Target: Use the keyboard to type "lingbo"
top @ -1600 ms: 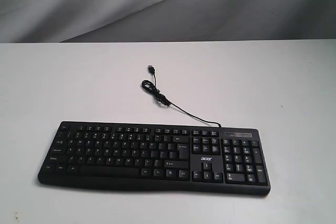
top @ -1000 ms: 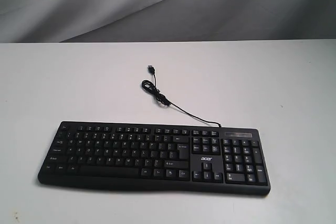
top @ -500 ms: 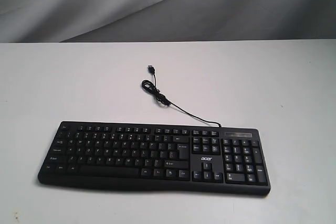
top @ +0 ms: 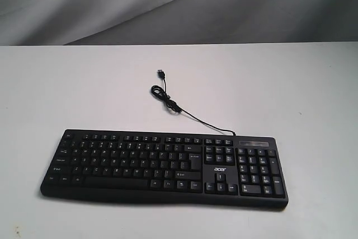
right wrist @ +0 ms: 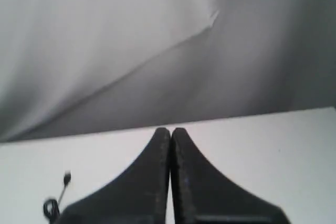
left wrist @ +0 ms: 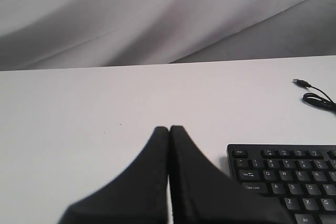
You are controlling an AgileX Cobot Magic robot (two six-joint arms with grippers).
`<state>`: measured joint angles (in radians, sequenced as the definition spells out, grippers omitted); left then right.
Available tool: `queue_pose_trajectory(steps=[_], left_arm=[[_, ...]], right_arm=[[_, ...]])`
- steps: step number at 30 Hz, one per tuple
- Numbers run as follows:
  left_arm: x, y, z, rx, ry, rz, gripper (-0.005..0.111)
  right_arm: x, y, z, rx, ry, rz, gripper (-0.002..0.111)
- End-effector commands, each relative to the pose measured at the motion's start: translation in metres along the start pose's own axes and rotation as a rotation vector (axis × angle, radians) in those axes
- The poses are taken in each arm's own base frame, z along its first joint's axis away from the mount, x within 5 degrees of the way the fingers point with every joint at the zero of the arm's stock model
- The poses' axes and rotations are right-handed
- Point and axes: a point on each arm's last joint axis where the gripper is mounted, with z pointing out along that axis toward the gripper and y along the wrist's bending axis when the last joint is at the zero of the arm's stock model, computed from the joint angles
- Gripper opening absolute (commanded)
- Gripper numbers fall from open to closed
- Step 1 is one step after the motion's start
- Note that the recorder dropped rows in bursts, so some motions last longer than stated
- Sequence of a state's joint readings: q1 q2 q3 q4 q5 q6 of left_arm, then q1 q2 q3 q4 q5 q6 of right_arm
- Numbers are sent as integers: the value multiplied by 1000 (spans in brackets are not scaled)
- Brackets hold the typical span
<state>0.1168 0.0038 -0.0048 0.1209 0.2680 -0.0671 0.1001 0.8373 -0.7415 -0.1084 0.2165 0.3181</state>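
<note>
The black keyboard with white legends, a number pad and a white acer logo lies near the table's front edge in the exterior view. Its thin USB cable curls away toward the back, ending in a loose plug. Neither arm shows in the exterior view. In the left wrist view my left gripper is shut with nothing in it, and the keyboard's Esc corner lies just beside it. My right gripper is also shut and empty above bare table; the cable's plug shows off to one side.
The white table stretches behind and around the keyboard. A grey draped cloth backdrop hangs past the table's far edge.
</note>
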Motion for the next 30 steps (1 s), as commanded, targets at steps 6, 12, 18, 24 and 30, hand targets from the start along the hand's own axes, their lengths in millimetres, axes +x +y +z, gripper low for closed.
queue_pose_trajectory(steps=[6, 12, 18, 24, 30], left_arm=[[1, 0, 0, 0, -5, -6, 1], [1, 0, 0, 0, -5, -6, 1], [1, 0, 0, 0, -5, -6, 1], [1, 0, 0, 0, -4, -6, 1], [1, 0, 0, 0, -2, -6, 1]], right_arm=[[62, 97, 149, -344, 624, -545, 0], [153, 178, 166, -862, 690, -701, 0], [202, 204, 162, -948, 759, -765, 0], [219, 210, 162, -956, 772, -801, 0], [227, 208, 167, -938, 776, -815, 0]])
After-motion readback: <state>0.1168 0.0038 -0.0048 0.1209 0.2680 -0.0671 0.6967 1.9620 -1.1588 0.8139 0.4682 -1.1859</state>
